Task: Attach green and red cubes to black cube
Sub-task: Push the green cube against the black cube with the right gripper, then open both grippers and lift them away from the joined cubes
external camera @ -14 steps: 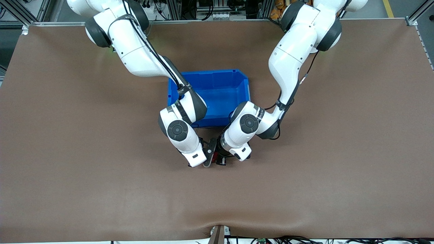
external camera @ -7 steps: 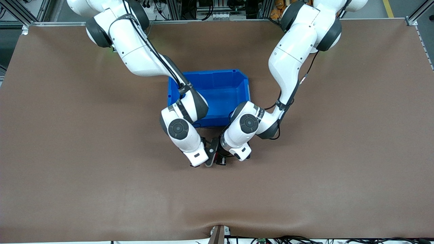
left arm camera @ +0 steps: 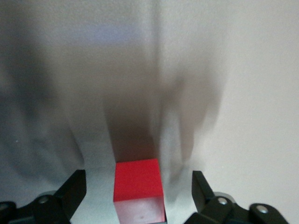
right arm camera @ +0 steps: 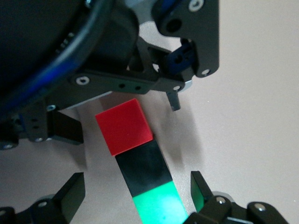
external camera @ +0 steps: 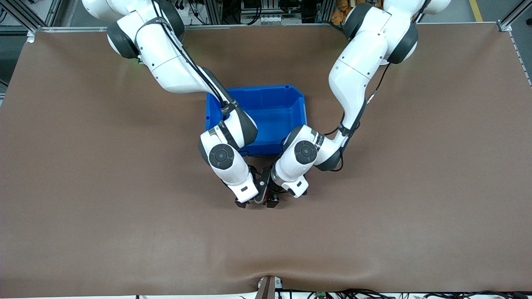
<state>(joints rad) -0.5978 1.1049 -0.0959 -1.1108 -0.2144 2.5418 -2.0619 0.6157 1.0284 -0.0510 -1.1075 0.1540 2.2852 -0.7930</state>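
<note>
Table (external camera: 83, 187), brown mat, with a blue bin (external camera: 272, 112) at the middle, toward the robots' bases. Bin looks empty as far as visible.

Both arms reach in together to one spot on the mat, nearer the front camera than the bin. Right gripper (external camera: 245, 203) and left gripper (external camera: 272, 202) sit low, just beside each other, over the cubes.

Right wrist view: the three cubes form one straight row on the mat, red cube (right arm camera: 124, 126) touching black cube (right arm camera: 144, 168), black touching green cube (right arm camera: 159, 205). Black in the middle. No gaps seen between them.

Right gripper jaws stand wide, either side of the green end, not pinching it. Left wrist view: left gripper (left arm camera: 138, 193) jaws also wide, red cube (left arm camera: 138, 189) between them with clear gaps on both sides. Nothing held by either.

Step, judged: attaching looks done, both cubes joined to black; this is the release. Whether the joints actually hold can't be told.

Next move calls for: lift both grippers straight up, jaws kept wide, without clipping the row; the arms are crowded, so clear each other on the way out.
</note>
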